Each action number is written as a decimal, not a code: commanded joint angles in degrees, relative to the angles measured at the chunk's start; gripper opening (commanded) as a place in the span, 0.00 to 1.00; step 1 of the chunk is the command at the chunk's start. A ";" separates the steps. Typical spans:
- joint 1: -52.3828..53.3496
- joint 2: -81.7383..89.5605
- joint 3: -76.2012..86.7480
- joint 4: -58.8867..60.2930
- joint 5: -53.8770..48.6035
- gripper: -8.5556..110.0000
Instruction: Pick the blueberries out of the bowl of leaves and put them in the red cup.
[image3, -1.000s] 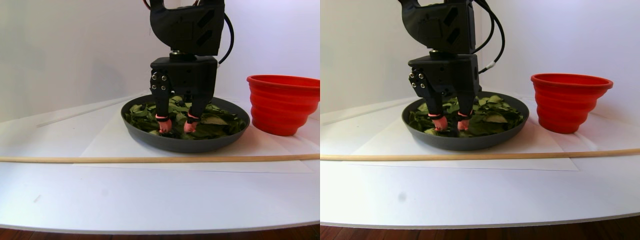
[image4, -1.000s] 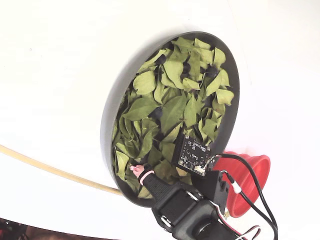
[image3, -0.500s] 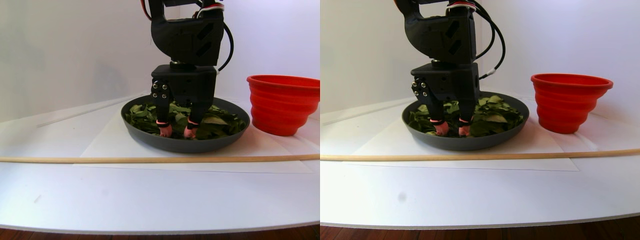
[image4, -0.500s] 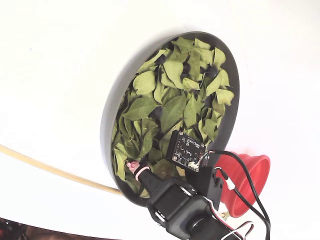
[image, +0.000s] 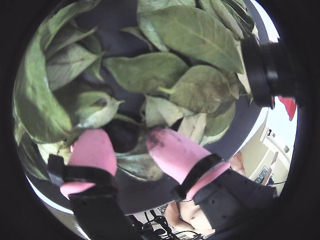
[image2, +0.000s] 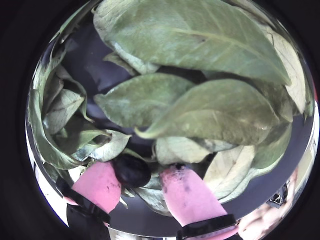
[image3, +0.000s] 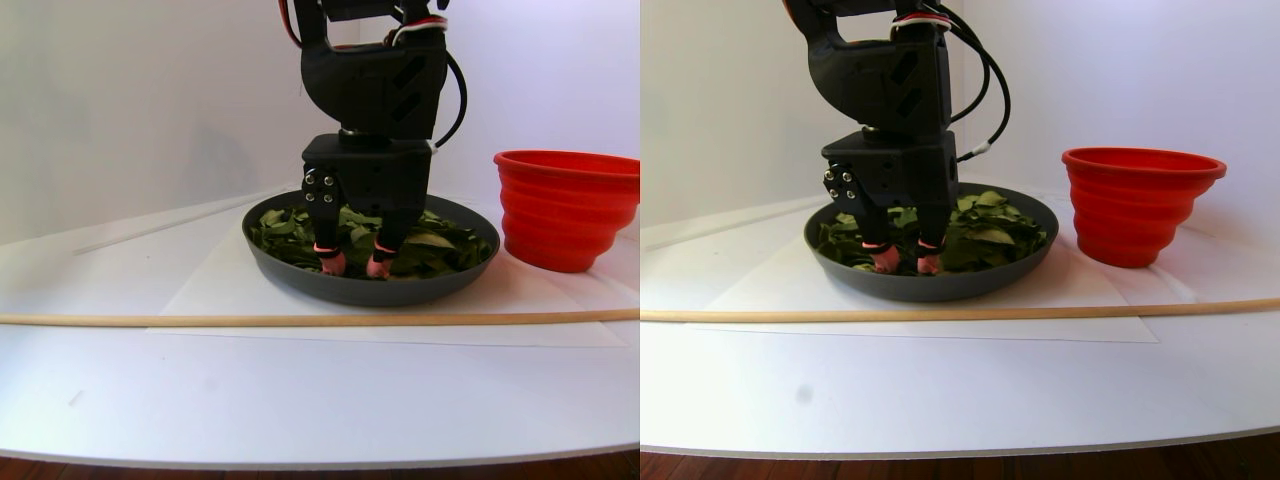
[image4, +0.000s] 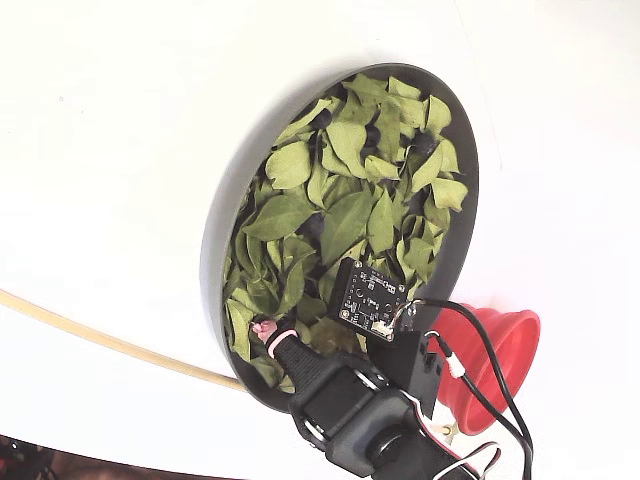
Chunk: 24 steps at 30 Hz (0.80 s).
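Observation:
My gripper (image2: 142, 182) points down into the dark grey bowl (image3: 370, 292) and stands open among the green leaves (image4: 345, 215). In both wrist views its pink fingertips (image: 92, 150) straddle one dark blueberry (image2: 131, 170). The berry lies against the left pad, and a gap shows on the right pad's side. In the stereo pair view the gripper (image3: 354, 264) sits low near the bowl's front rim. In the fixed view only one pink fingertip (image4: 265, 330) shows; the arm hides the other. The red cup (image3: 565, 210) stands right of the bowl, also visible behind the arm (image4: 495, 355).
A thin wooden stick (image3: 300, 319) lies across the table in front of the bowl. A white paper sheet (image3: 200, 290) lies under the bowl. The round white table's front edge (image3: 320, 460) is near the camera. A pale wall stands behind.
The gripper has sunk lower into the leaves near the bowl's front rim, and its fingertips stand slightly closer together. Bowl and cup have not moved.

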 joint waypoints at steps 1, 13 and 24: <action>-0.09 0.09 0.79 -0.70 -0.35 0.18; -0.18 0.79 1.05 -0.79 -0.70 0.16; -0.44 7.29 2.90 0.79 -0.44 0.16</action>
